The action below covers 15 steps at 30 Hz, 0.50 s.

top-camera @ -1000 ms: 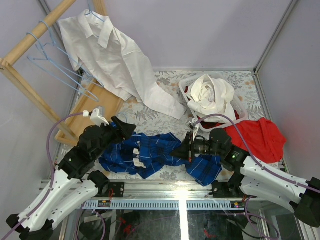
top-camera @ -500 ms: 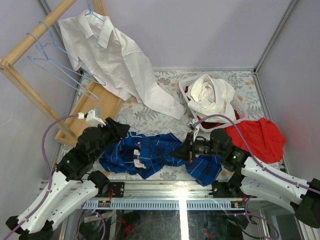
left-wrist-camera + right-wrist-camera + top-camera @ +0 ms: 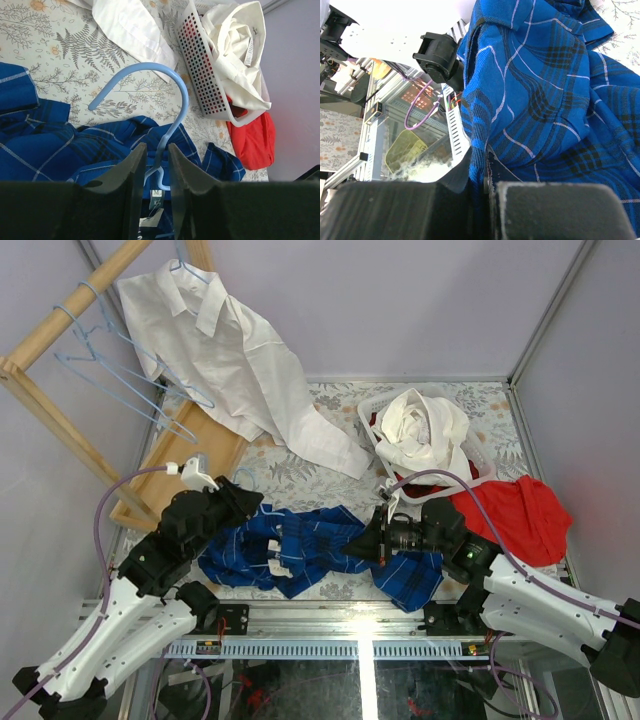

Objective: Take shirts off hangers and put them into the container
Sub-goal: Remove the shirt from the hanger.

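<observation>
Across the lower centre of the overhead frame, the dark blue button-up shirt with thin white checks (image 3: pixel 300 550) lies crumpled on the floral-printed counter (image 3: pixel 300 475). The right gripper (image 3: pixel 481 172) is clenched on a fold of it. The left gripper (image 3: pixel 156 165) straddles the neck of a light-blue wire hanger (image 3: pixel 172 90). Whether it pinches the wire cannot be told. Cloth hides the hanger below its neck.

Floral counter (image 3: pixel 300 475) is carrying blue checked shirt (image 3: pixel 300 550) crumpled along near edge, with white basket (image 3: pixel 368 422) sitting back right, red cloth (image 3: pixel 515 515) lying just beside it, white shirt sleeve (image 3: pixel 320 445) trailing on, rack base (image 3: pixel 190 455) resting left.
</observation>
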Each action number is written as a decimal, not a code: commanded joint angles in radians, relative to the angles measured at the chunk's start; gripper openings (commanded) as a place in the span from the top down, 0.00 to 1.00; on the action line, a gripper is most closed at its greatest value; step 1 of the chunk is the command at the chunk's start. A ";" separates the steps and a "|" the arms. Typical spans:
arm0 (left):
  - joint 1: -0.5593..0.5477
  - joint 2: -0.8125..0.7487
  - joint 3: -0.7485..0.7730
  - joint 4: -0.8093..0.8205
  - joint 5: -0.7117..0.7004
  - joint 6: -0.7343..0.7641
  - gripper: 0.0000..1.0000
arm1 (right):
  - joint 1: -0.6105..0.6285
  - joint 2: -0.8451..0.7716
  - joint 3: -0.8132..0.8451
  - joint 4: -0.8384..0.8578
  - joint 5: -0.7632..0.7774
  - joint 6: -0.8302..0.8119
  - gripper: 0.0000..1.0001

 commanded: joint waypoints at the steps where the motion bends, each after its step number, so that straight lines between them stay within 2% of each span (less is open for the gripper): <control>1: 0.004 0.012 -0.007 0.075 0.027 0.016 0.80 | 0.005 -0.025 0.040 0.042 -0.027 0.002 1.00; 4: 0.004 0.019 -0.005 0.075 0.030 0.026 0.96 | 0.005 -0.036 0.043 0.042 -0.026 -0.001 0.96; 5: 0.004 0.019 -0.003 0.074 0.030 0.028 0.99 | 0.004 -0.041 0.045 0.039 -0.019 -0.002 0.89; 7: 0.005 0.017 -0.003 0.074 0.027 0.036 1.00 | 0.004 -0.048 0.058 0.009 0.015 -0.014 0.69; 10: 0.004 0.004 0.000 0.073 0.012 0.058 1.00 | 0.005 -0.057 0.121 -0.129 0.093 -0.085 0.40; 12: 0.004 -0.005 0.011 0.062 -0.008 0.080 1.00 | 0.005 -0.053 0.186 -0.255 0.192 -0.146 0.34; 15: 0.004 0.037 0.081 -0.011 -0.036 0.133 1.00 | 0.005 -0.031 0.291 -0.405 0.290 -0.228 0.32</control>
